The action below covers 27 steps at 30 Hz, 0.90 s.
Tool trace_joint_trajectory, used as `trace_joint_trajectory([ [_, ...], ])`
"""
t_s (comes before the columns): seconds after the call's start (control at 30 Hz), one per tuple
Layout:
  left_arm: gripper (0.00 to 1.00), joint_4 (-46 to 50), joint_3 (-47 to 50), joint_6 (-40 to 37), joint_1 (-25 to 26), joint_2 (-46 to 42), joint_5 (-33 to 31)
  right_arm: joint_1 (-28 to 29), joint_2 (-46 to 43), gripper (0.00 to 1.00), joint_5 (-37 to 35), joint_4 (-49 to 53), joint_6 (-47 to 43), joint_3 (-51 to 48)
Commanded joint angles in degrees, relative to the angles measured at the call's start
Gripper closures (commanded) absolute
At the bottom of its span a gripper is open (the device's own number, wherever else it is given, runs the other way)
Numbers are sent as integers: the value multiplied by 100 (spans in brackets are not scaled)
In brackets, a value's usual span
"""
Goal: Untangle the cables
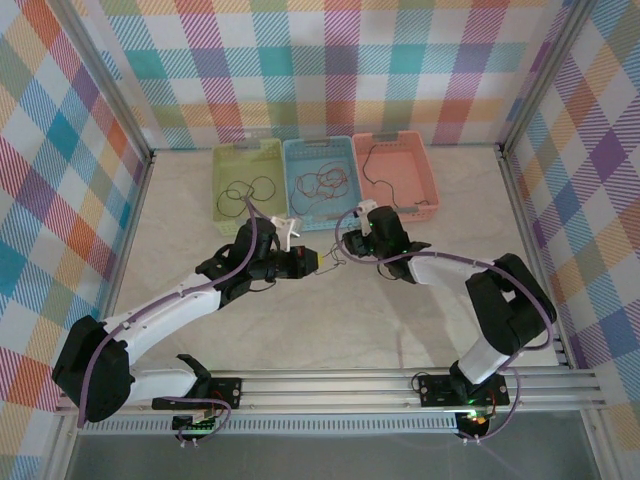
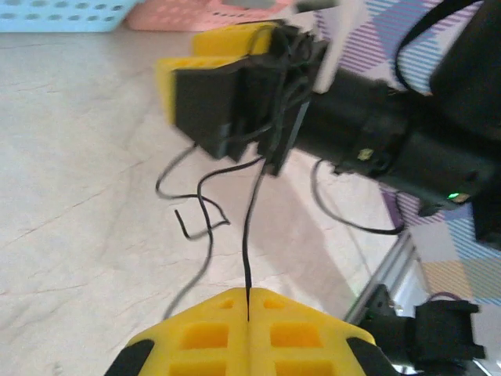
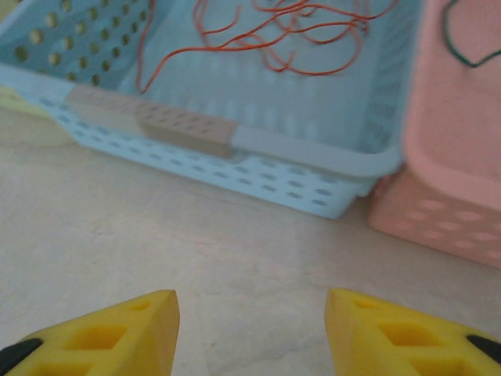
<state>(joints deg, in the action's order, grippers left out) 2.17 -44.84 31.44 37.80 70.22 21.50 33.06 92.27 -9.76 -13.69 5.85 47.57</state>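
Observation:
My left gripper (image 2: 248, 293) is shut on a thin black cable (image 2: 249, 235). The cable rises from its yellow fingertips to a snarl of black cable (image 2: 283, 82) draped over the right gripper's body, and loose loops (image 2: 205, 213) trail onto the table below. From above, the left gripper (image 1: 316, 262) and right gripper (image 1: 348, 240) meet in front of the baskets. In the right wrist view the right gripper (image 3: 250, 307) is open with bare table between its fingers. Red cables (image 3: 274, 39) lie in the blue basket (image 3: 313, 153). A dark cable (image 3: 458, 47) lies in the pink basket (image 3: 438, 211).
Three baskets stand side by side at the back: green (image 1: 228, 205), blue (image 1: 292, 205) and pink (image 1: 425, 190). Black cable loops (image 1: 248, 190) lie in the green one. The plaid walls close in the sides, and the aluminium rail (image 1: 330, 385) runs along the near edge.

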Motion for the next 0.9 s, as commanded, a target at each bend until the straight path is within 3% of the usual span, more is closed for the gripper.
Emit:
trace_joint_trajectory([
  [0.0,100,335,-168,-214,77,-130,-461,-195,-145,45,-313,-17,538,-85],
  [0.13,100,374,-146,-234,74,-225,-555,-628,-279,45,-216,-7,1108,-292],
  [0.27,100,420,-151,-271,78,-194,-651,-697,-497,45,39,-321,1008,-509],
  [0.57,100,531,-127,-288,78,-326,-898,-803,-582,39,-671,-118,1362,-625],
  [0.73,100,548,-79,-284,78,-458,-932,-915,-737,39,-324,-440,1369,-803],
  [0.87,100,531,-24,-257,78,-572,-1030,-1030,-665,35,-814,-7,1690,-707],
])
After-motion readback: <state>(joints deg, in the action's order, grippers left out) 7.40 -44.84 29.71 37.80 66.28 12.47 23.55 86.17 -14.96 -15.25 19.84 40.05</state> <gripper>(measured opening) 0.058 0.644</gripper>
